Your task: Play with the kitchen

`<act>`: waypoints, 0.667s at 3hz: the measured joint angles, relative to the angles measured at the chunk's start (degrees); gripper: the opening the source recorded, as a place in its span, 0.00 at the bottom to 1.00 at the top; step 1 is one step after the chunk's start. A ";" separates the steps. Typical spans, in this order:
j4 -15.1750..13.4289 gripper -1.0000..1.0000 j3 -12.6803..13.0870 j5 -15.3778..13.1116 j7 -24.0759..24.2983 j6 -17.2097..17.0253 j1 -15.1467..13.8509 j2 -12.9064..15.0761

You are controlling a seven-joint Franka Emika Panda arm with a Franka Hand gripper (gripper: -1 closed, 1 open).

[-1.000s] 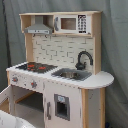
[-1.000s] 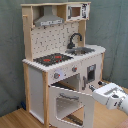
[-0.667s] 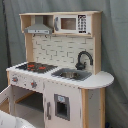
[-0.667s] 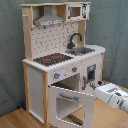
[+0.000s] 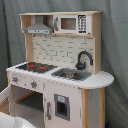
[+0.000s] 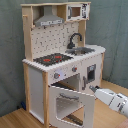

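Kitchen [image 6: 55, 60] oven door [image 6: 70, 104] already swung open, gripper [image 6: 94, 90] at its edge. Finger state open. Knobs, faucet, microwave untouched.

Toy kitchen [image 6: 60, 60] standing on wood floor [image 6: 12, 119] against grey curtain [image 6: 110, 25]. Oven door [image 6: 70, 105] hanging open, swung out toward camera. White robot arm [image 6: 112, 100] reaching in from second exterior view's right, its tip sitting just beside the door's upper corner.

The kitchen [image 6: 62, 60], white and light wood, stands upright against a grey curtain, its windowed oven door [image 6: 71, 105] swung open.
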 joint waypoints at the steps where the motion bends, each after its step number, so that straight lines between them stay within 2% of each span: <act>1: 1.06 1.00 1.46 0.00 6.08 1.20 -2.18 -1.40; 2: 2.16 1.00 3.09 0.00 12.86 2.44 -4.78 -2.96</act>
